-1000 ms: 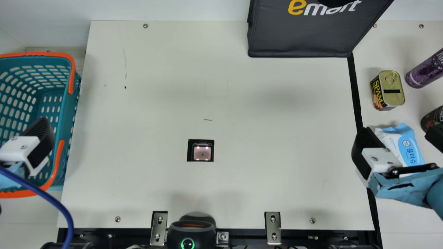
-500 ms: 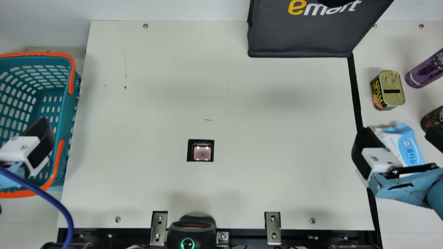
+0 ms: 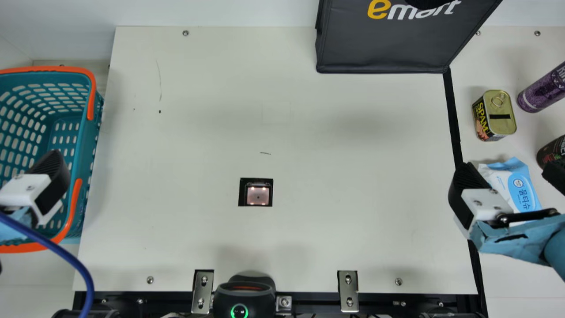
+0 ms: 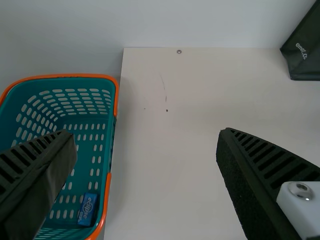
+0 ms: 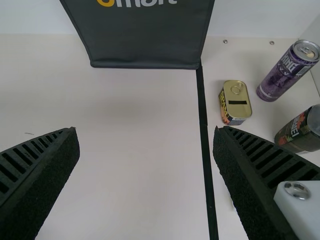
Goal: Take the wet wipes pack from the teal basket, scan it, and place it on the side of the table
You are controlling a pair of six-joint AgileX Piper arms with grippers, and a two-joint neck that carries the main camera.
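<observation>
Cream table beneath wet wipes pack

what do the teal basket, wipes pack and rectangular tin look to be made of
The teal basket looks like moulded plastic, satin-finished, with regular slots through its walls. The wipes pack is probably soft plastic film, slightly glossy, judging by its creased blue end. The rectangular tin appears metal, its gold lid shiny with a pull ring.
</observation>
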